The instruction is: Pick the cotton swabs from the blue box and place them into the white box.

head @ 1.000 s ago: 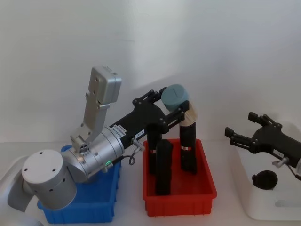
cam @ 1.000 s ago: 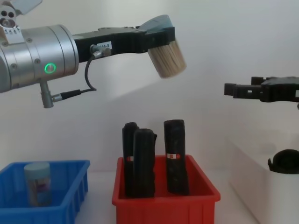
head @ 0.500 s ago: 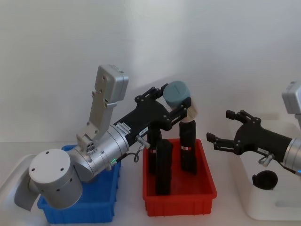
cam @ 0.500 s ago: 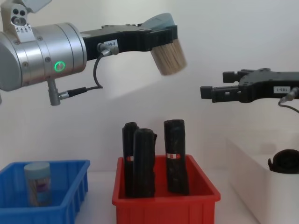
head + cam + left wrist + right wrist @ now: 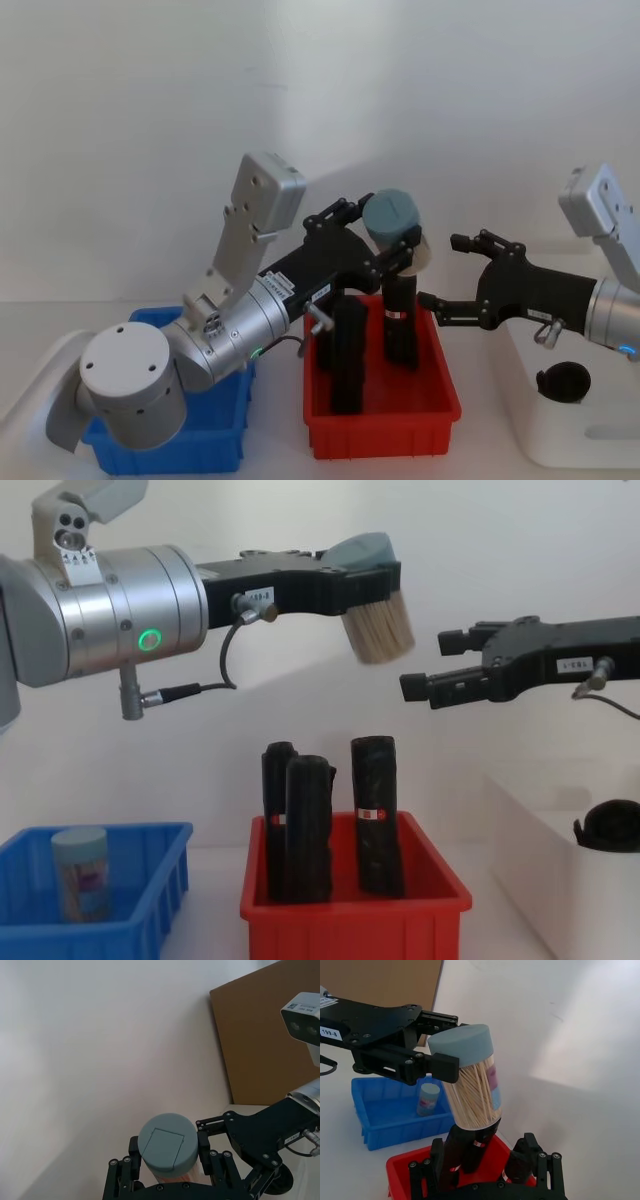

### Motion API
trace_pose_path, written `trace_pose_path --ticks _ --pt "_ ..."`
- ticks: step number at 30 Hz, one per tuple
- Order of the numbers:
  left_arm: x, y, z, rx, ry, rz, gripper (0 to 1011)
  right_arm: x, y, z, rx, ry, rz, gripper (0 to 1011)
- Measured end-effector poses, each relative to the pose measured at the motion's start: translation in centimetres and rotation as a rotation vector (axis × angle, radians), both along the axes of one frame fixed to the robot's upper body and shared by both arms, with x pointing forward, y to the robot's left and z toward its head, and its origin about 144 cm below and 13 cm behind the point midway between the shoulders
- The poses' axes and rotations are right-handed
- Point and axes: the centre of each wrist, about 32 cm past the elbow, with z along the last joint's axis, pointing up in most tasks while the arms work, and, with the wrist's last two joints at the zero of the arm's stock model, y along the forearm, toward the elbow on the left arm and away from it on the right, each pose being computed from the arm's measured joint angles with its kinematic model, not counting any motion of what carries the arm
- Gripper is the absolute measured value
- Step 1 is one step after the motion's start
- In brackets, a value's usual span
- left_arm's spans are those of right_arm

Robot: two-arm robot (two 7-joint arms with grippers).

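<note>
My left gripper (image 5: 396,243) is shut on one tub of cotton swabs (image 5: 392,214), held tilted high above the red bin; the tub also shows in the chest view (image 5: 377,615), with its pale cap (image 5: 167,1142) facing the left wrist camera. My right gripper (image 5: 440,270) is open, just right of the held tub (image 5: 470,1085) and level with it, not touching. A second tub of cotton swabs (image 5: 79,873) stands in the blue box (image 5: 120,832) at the left. The white box (image 5: 570,440) sits at the far right.
A red bin (image 5: 380,430) between the two boxes holds three tall black rolls (image 5: 375,815) standing upright beneath both grippers. A black round object (image 5: 563,382) lies inside the white box (image 5: 530,850). A plain wall stands close behind.
My left arm has carried the tub to the right. My right gripper has moved left from over the white box to beside the tub, still open.
</note>
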Motion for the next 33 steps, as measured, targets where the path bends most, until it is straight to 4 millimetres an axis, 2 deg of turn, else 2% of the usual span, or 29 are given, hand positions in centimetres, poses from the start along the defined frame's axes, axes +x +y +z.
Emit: trace_pose_path --ticks 33 --pt "-0.2 -1.2 -0.4 0.059 0.019 -0.023 689 1.6 1.6 0.9 -0.026 -0.013 0.058 1002"
